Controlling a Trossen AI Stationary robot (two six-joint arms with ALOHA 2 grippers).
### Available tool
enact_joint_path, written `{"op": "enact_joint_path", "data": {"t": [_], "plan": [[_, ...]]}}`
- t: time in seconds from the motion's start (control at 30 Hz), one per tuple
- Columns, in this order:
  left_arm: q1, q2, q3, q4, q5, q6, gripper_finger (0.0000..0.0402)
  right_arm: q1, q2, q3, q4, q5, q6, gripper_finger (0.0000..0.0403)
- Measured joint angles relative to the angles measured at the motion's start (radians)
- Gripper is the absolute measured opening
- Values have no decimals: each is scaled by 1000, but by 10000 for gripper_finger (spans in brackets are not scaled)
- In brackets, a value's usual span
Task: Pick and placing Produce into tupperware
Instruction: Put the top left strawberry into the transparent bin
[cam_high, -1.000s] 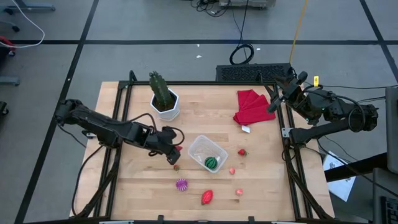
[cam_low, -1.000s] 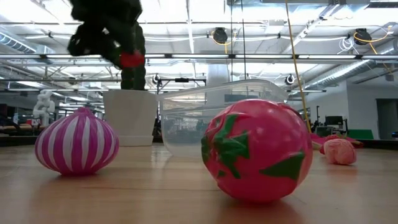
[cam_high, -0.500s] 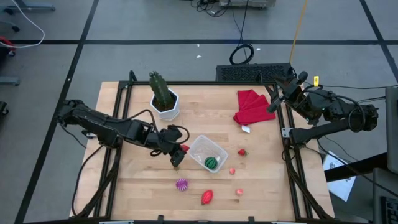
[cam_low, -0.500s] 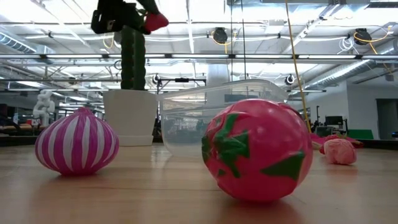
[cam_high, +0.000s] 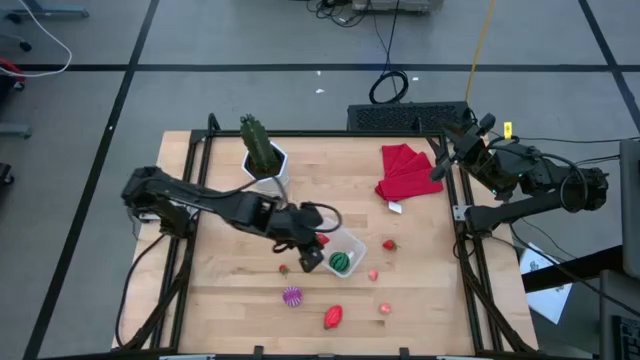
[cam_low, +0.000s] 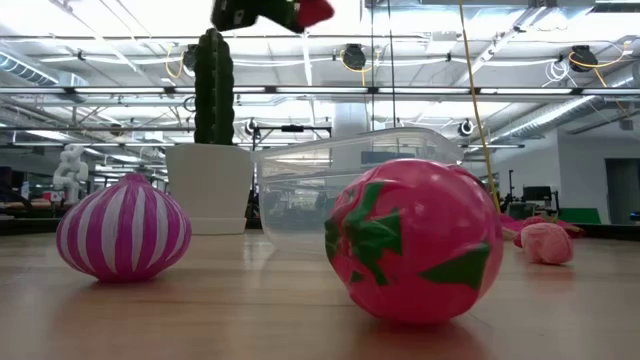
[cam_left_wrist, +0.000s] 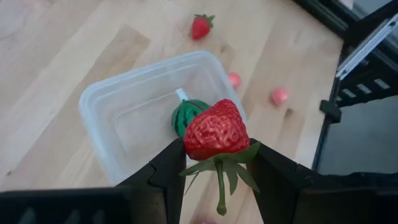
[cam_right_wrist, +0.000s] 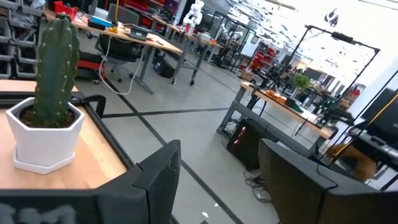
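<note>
Your left end effector was clamped on a strawberry, held well above the tupperware and over its near rim; the melon already lay inside. You needed to carry it past that rim before letting go, low, so it wouldn't bounce out. Your right end effector waited wide and empty, well away from the tupperware.

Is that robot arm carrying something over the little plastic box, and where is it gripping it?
Yes. The left gripper holds a red toy strawberry, pinched on its sides near the leafy stem end, above the tupperware. The right gripper holds nothing.
</note>
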Motion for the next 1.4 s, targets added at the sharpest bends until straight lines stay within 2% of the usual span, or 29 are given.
{"op": "enact_joint_path", "data": {"t": [0.23,0.43,0.57,0.73,0.93,1.07,1.4], "plan": [[18,171,214,-229,67,10,152,0,-9,0,90,10,-119,209],[34,273,310,-259,112,-3,152,-1,-13,0,190,136,-252,209],[59,325,323,-259,134,-12,152,-1,-14,0,221,137,-304,209],[96,383,323,-257,194,-22,153,-1,-13,0,217,136,-304,209],[130,434,323,-260,203,-30,153,-1,-13,0,216,136,-304,209],[150,461,323,-261,247,-37,153,-1,-13,0,213,135,-304,209],[172,486,323,-279,250,-58,153,-1,-13,0,211,134,-304,209]]}}
